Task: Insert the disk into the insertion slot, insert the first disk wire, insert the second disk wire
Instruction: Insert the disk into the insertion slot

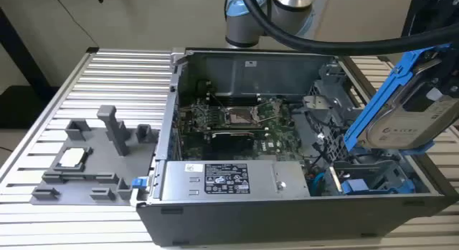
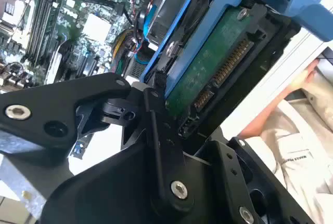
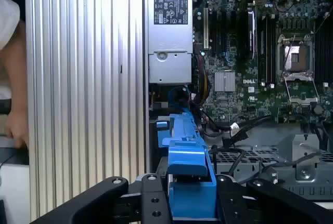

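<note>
The pincer (image 3: 191,206) is clamped on the disk (image 1: 412,113). In the first wrist view a black finger (image 3: 151,203) sits on each side of the blue carrier, pressed against it. The disk hangs in the air over the case's (image 1: 287,218) corner at the exterior view's right, standing on edge and tilted steeply. It sits above the slot (image 1: 373,172) and clear of it.

From the exterior view, the disk's broad face is silver-grey with a pale label, and a bright blue frame runs along its upper and lower edges. In the second wrist view I see its other face (image 2: 218,57). That face is a green circuit board with a row of gold contacts along one end and a screw near the corner, all bordered by the same blue plastic. In the first wrist view the disk (image 3: 184,151) is edge-on, so only a long blue bar with a stepped tab shows.

The slot is a grey sheet-metal bay with blue tabs at its ends, low in the case corner beneath the disk. The power supply (image 1: 222,180), a grey box with a label, lies along the same wall of the case next to the slot. The motherboard (image 1: 237,118) covers the case floor behind it.

The case lies open on a ribbed metal tabletop (image 1: 122,78). A grey fixture (image 1: 93,153) sits beside it, towards the exterior view's left. The arm (image 1: 287,13) rises behind the case.

A person's hand (image 3: 15,125) rests at the tabletop's edge, and a white sleeve (image 2: 307,156) shows in the second wrist view.
</note>
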